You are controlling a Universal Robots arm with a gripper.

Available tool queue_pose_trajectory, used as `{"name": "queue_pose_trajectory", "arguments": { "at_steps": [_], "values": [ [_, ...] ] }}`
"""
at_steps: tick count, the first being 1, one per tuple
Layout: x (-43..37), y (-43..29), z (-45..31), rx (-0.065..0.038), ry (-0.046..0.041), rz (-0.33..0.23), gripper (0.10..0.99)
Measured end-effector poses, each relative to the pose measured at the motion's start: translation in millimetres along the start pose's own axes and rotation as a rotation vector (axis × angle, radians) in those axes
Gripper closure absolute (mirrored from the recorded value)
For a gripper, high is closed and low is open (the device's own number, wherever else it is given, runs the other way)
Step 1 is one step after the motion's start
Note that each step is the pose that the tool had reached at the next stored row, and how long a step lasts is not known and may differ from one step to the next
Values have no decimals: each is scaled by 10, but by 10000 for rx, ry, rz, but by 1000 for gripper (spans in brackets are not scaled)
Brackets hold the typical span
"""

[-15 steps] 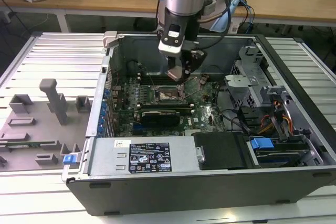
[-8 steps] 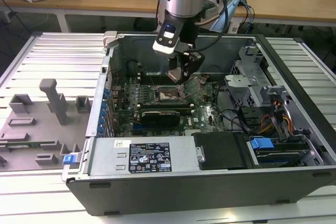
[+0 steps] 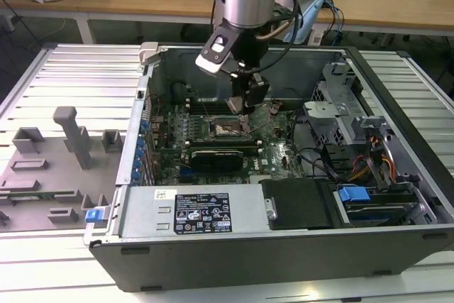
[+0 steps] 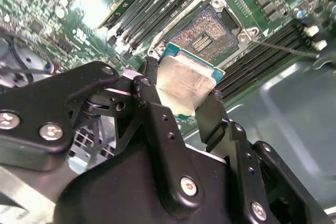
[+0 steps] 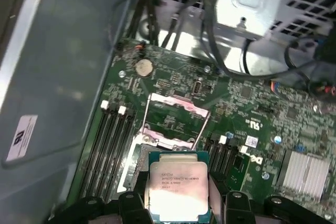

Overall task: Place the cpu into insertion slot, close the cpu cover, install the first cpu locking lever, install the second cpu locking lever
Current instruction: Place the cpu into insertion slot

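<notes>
Black gripper [image 4: 184, 95] links sit nearest the lens in the second wrist view. The jaws are spread wide and clamp the cpu [image 4: 181, 80] by two opposite edges, metal top facing the camera. Beyond the chip lies the insertion slot [image 4: 207, 32], its pin field exposed and unoccupied, with long memory slots [image 4: 157, 3] on both sides. Chip and socket are apart; the chip's edges look somewhat turned from the socket frame.

In the first wrist view the held chip hangs over the green motherboard [image 5: 247, 103]. The cpu cover [image 5: 176, 106] appears swung up and open behind it.

In the exterior view the arm reaches down into the open computer case [image 3: 284, 246], tool just above the socket area.

Judgement: step one, placement, is in hand; cover and levers not yet done. Seating calls for a level chip, squared to the frame and lowered gently, since the pins would bend under a skewed touch.
</notes>
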State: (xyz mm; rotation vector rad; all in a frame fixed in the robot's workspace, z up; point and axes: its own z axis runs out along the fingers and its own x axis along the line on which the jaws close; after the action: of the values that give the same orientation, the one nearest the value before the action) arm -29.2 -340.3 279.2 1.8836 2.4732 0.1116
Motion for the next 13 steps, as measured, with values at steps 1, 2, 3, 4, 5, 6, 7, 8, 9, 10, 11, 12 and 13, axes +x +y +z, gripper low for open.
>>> {"name": "queue_pose_trajectory", "arguments": {
  "at_steps": [1,2,3,4,5,6,7,8,9,10,11,12,13],
  "values": [
    [0,-1,5,-3,-14,177,549],
    [0,-1,12,-8,-31,412,549],
    [0,-1,17,-11,-45,589,549],
    [-1,-2,27,-18,-71,940,549],
    [-1,-3,33,-21,-86,1134,549],
    [-1,-3,38,-25,-100,1316,549],
    [-1,-3,44,-28,-113,1498,549],
    [-1,-4,49,-32,-126,1672,549],
    [-1,-5,57,-36,-147,1942,549],
    [-1,-5,63,-40,-158,2089,549],
    [-1,-5,70,-42,-170,2248,549],
    [-1,-6,82,-46,-183,2421,549],
    [-1,-8,91,-47,-190,2517,549]
  ]
}}
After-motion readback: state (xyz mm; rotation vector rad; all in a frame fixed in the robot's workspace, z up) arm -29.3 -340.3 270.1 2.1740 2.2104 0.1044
